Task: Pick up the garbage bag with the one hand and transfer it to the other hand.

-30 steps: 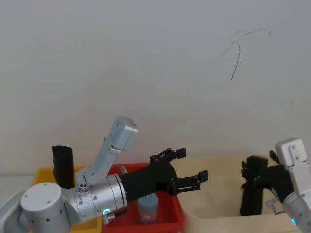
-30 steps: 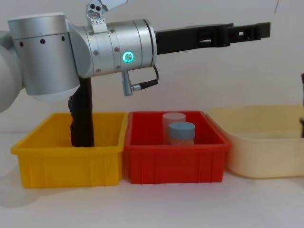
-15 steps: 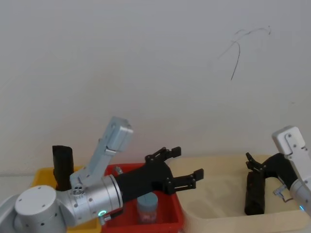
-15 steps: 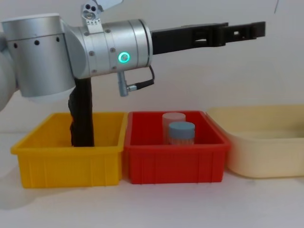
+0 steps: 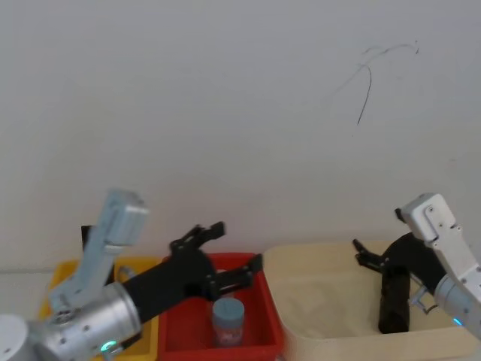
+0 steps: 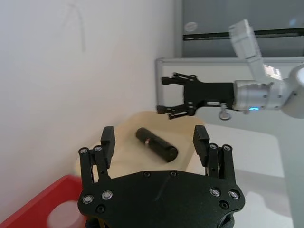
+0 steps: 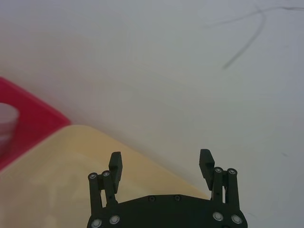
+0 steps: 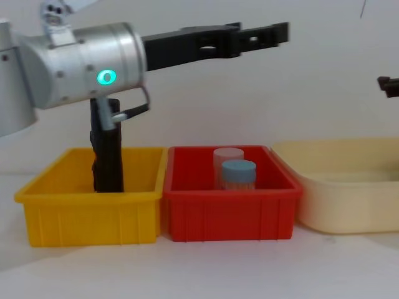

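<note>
Black crinkled plastic forms the garbage bag [image 8: 107,159], which stands upright in the yellow bin [image 8: 87,218] and rises above its rim. The left hand [image 5: 237,246], fingers spread and empty, is held high over the red bin [image 8: 227,218]. The right hand [image 5: 362,254], likewise spread and empty, sits above the cream tub [image 5: 316,301], near a slimmer black roll [image 5: 394,301] lying inside.
</note>
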